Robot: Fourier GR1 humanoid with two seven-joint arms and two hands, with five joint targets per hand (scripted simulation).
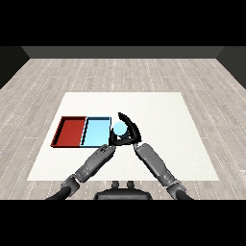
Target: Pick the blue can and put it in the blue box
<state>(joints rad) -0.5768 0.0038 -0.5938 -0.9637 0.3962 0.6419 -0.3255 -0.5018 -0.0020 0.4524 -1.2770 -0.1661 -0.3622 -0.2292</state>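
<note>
Right hand is curled round the blue can at frame centre, just right of the light blue tray. Left hand sits below the can, fingers not readable; red tray lies left of the blue one on the white table.

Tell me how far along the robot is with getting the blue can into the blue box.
Done: the right robot hand has curled round the blue can, so the pick looks made. In hand: the can sits just right of the light blue tray, near its edge, not inside it. Left: carry it over the tray and release it. The left robot hand is near the tray's right corner; its role is unclear.
</note>
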